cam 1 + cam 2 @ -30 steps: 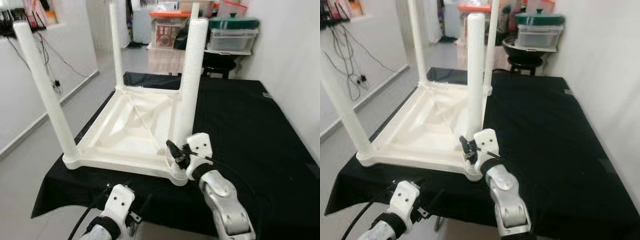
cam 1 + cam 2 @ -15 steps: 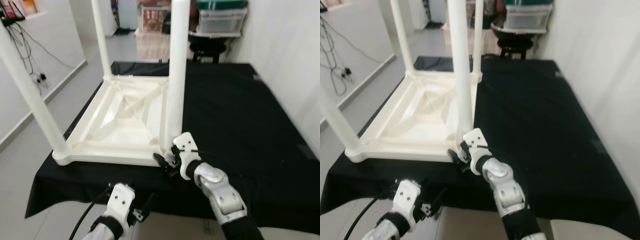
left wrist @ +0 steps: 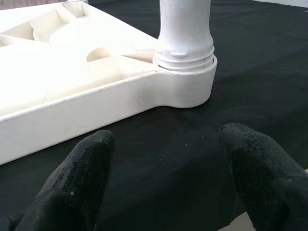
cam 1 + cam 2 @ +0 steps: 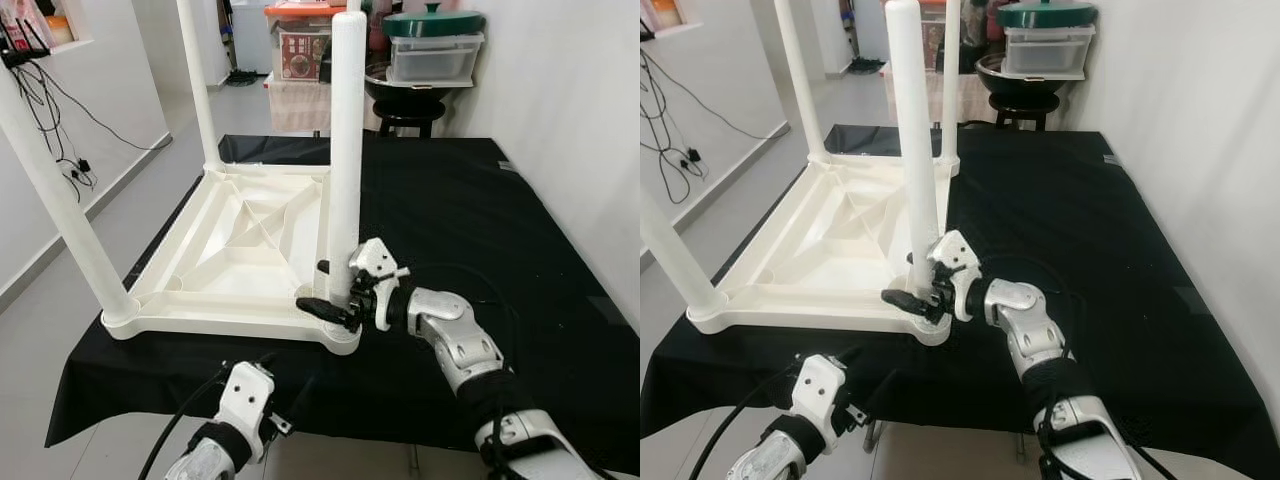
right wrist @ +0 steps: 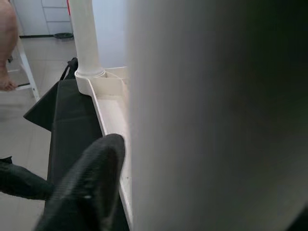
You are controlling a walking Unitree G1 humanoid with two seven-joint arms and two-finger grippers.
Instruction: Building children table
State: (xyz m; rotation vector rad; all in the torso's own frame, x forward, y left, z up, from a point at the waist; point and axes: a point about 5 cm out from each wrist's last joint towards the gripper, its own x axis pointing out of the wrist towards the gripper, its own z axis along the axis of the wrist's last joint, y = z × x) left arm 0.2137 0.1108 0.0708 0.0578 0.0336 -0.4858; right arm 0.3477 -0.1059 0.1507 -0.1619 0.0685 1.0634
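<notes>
Right gripper [image 4: 335, 290] closes its black fingers around the base of the near leg [image 4: 346, 150], a smooth round white plastic tube standing upright in the table's [image 4: 240, 250] corner socket. This white table lies upside down on a black cloth [image 4: 470, 220], its ribbed underside facing up, in the left half of the cloth, at 10 o'clock from the gripper. Three more legs rise from the other corners. Its near edge lies close to the cloth's front edge. Toward 3 o'clock the cloth is bare and wide. Left gripper [image 3: 163, 168] hovers low in front of that corner, its rough black fingers [image 3: 82, 178] spread apart, holding nothing.
</notes>
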